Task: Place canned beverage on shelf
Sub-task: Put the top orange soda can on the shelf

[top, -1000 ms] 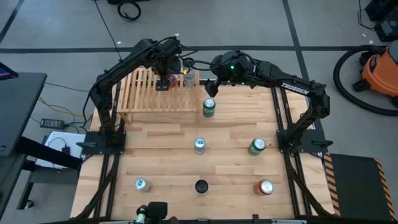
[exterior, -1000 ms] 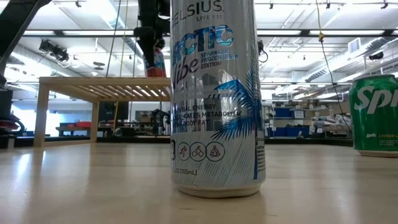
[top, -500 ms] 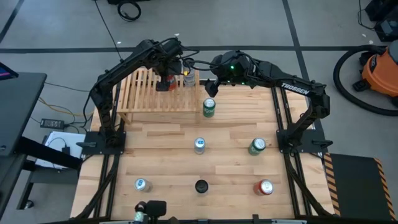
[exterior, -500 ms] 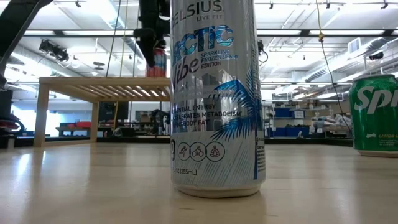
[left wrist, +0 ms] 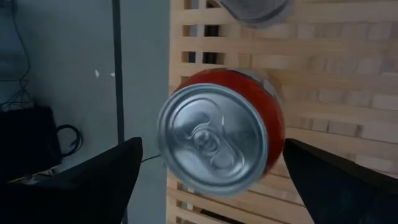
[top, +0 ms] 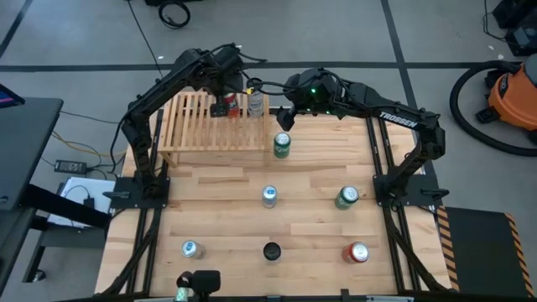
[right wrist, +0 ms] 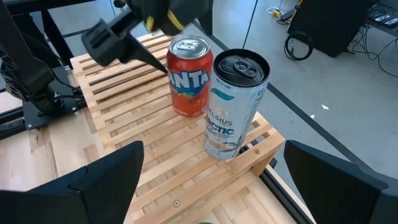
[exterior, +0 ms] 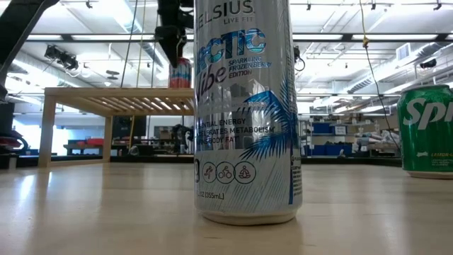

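A red Fanta can [right wrist: 189, 78] stands upright on the slats of the light-wood shelf [top: 201, 126], next to a silver Celsius can [right wrist: 236, 106] near the shelf's right end. My left gripper [left wrist: 212, 142] hangs open just above the red can [left wrist: 217, 140], pointing steeply down, one finger off each side of the can's top and clear of it. My right gripper [right wrist: 212, 146] hovers open by the shelf's right end [top: 284, 117], holding nothing.
Several more cans stand on the wooden table: a green one [top: 282, 145] just right of the shelf, a silver one [top: 268, 195] mid-table, another green one [top: 346, 197], and a red [top: 357, 252], a black [top: 271, 251] and a pale one [top: 190, 248] along the near edge.
My left gripper has opened, let go of the red can and risen a little above it. The can stays upright on the shelf beside the silver can.
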Robot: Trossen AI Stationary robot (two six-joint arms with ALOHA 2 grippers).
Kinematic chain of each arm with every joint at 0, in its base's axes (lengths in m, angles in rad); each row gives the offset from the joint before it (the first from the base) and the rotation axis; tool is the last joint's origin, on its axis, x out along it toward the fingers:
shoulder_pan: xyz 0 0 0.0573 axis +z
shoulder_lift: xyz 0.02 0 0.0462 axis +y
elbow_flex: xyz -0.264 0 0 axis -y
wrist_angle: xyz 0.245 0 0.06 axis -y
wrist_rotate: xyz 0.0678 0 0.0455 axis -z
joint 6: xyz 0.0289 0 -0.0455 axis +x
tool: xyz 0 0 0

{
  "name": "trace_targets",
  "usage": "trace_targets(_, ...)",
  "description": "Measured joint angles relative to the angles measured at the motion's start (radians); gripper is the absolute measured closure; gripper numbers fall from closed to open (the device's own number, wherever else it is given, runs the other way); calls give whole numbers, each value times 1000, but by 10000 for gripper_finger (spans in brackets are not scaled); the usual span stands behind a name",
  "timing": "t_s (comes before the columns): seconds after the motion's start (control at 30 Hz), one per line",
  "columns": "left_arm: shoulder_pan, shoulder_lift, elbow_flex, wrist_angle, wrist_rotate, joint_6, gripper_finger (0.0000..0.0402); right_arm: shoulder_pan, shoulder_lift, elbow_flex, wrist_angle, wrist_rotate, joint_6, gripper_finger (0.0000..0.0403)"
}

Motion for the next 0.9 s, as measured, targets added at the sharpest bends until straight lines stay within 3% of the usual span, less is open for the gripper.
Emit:
trace_targets(0.37, -3, 0, 30, -35, 1, -59, 10, 0, 0, 0, 0, 0, 0, 4)
trace_targets(0.9, -5, 0, 30, 56, 49, -117, 10, 0, 0, 0, 0, 0, 0, 4)
